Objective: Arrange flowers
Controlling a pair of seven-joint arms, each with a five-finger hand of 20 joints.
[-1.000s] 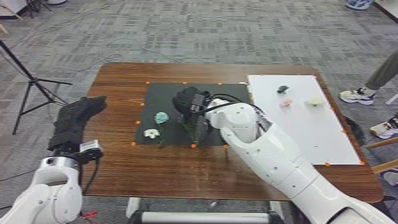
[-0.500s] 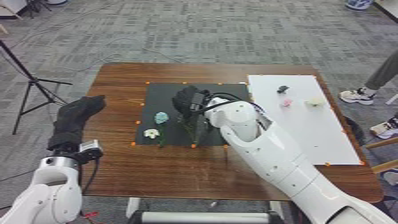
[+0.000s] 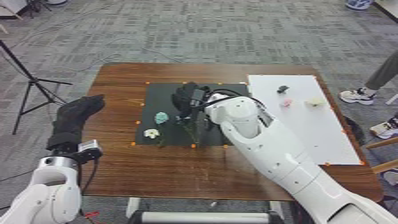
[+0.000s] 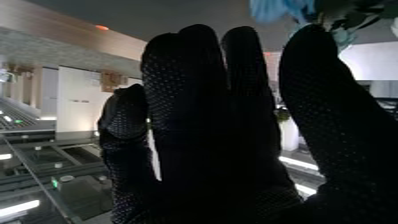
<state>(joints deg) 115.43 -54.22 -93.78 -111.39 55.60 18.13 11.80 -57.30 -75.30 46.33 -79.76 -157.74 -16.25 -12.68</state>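
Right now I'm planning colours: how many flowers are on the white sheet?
2 for certain, in the far half of the sheet: a pink flower and, right of it, a cream flower. A dark piece beyond them may be a third.

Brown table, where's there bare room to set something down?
Free: the table between the black mat and near edge, left of the right arm; also the white mat, nearer than its pink flower. Crowded: the black mat around the blue flower, white flower and right robot hand.
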